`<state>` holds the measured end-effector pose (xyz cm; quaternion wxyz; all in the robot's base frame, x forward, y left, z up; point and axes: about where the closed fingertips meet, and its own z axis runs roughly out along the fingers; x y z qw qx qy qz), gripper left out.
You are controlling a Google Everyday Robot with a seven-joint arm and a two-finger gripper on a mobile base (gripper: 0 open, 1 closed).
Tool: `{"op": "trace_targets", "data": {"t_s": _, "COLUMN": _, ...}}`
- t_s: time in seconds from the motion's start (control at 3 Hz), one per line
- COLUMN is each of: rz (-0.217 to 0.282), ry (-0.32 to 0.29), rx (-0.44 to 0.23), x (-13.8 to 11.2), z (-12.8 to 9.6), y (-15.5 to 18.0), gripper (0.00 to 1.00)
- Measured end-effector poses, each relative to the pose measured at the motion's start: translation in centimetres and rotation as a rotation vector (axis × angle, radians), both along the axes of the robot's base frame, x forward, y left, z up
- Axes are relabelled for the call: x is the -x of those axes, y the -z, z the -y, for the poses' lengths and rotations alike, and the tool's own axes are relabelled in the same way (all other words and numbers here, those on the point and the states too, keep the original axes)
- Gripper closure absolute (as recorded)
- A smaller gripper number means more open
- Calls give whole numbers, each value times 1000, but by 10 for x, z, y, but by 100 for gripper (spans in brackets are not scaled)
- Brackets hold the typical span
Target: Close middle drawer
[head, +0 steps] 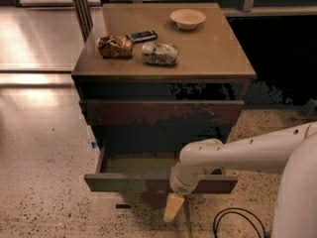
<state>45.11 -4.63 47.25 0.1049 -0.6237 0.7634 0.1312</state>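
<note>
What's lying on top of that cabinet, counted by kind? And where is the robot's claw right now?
Bowl: 1
Snack bags: 2, a brown bag and a pale bag
Dark flat packet: 1
Total: 4, all on the cabinet top.
The gripper hangs low, just in front of the open middle drawer.

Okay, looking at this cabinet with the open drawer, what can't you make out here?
All in the camera view:
1. The right part of the middle drawer interior is hidden behind the arm.
2. The tool hangs low in front of the drawer front; the arm covers the spot where they might touch.
3. The arm's base is cut off by the right edge.
4. The cable on the floor is cut by the bottom edge.
5. The dark flat object on the cabinet top is too small to name.
</note>
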Motion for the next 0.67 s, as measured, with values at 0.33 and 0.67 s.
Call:
{"op": "trace_targets", "data": {"t_s": 0.33, "rz": 1, "ry": 0, "rx": 0, "x": 0, "z": 0, "y": 0, "gripper": 0}}
{"op": "trace_targets", "data": {"t_s": 0.67, "rz": 2, "ry": 12, "rx": -6, "x": 15, "z": 1, "y": -2, "gripper": 0}}
